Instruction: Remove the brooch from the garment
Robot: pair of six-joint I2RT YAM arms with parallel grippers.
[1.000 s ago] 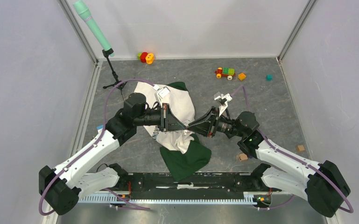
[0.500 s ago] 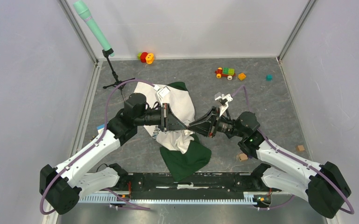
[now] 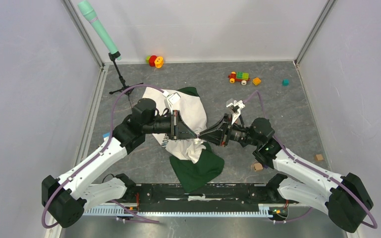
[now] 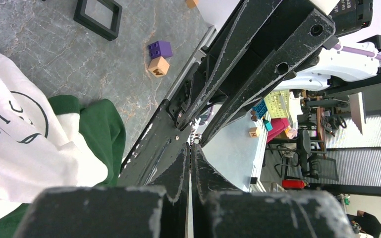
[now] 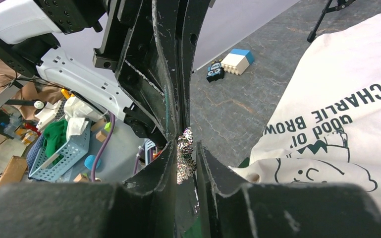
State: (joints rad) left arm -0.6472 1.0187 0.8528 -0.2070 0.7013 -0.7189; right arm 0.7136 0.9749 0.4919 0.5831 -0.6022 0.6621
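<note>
Very little has changed over the last second: the right gripper point(image 3: 203, 136) still sits tip to tip against the left gripper point(image 3: 194, 134), which has held its place. They meet above the middle of the table, a little nearer the near edge. The garment point(image 3: 188, 111) lies under and beside them just as it did before, with its white printed part in the middle of the table and its green part trailing toward the near edge. In the right wrist view the brooch point(image 5: 185, 159), a small glittering piece, is pinched between the right jaws. The left jaws are pressed together and come down onto its top end. Whether they nip the pin or a fold of cloth cannot be told. From that view the brooch seems to stand clear of the white fabric, which lies off to one side, so it may already be free or nearly so. Since the cloth has not shifted, the meeting looks like a transfer or a steadying grip rather than a pull
</note>
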